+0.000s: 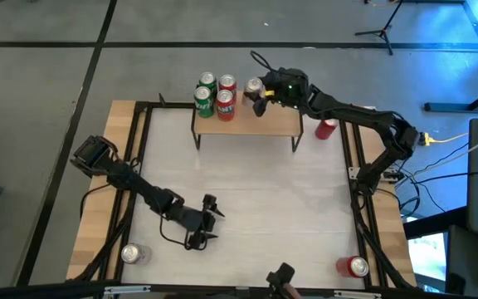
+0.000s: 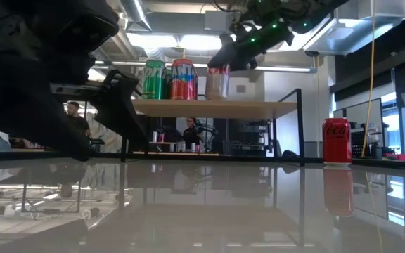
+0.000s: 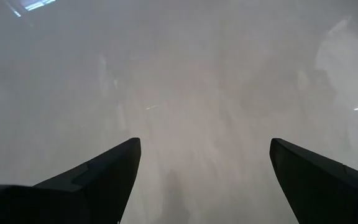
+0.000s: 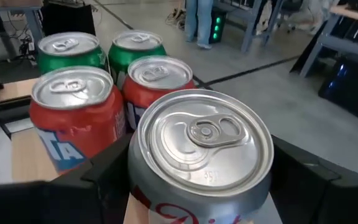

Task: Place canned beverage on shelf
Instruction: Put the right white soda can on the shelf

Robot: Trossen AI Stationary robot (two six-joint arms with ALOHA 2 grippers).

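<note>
Shelf (image 1: 260,124) space at the far side of the table (image 1: 247,191) is taken up by a cluster of four cans, two green (image 1: 203,100) and two red (image 1: 226,102), standing upright and packed close together on the wooden board. Just beside them a silver can (image 4: 201,149) is held upright by the right gripper (image 1: 260,93), whose fingers (image 4: 104,171) are pressed against both of its sides (its base is seen resting on the board in the low view). The left gripper (image 1: 208,220) is held low over the bare near part of the table, its fingers (image 3: 104,174) spread wide with nothing between them. A red cola can (image 2: 337,140) is stood upright on the table just beside the shelf's right end. Two more cans are seen standing near the front corners, one silver (image 1: 133,253) and one red (image 1: 355,266).
</note>
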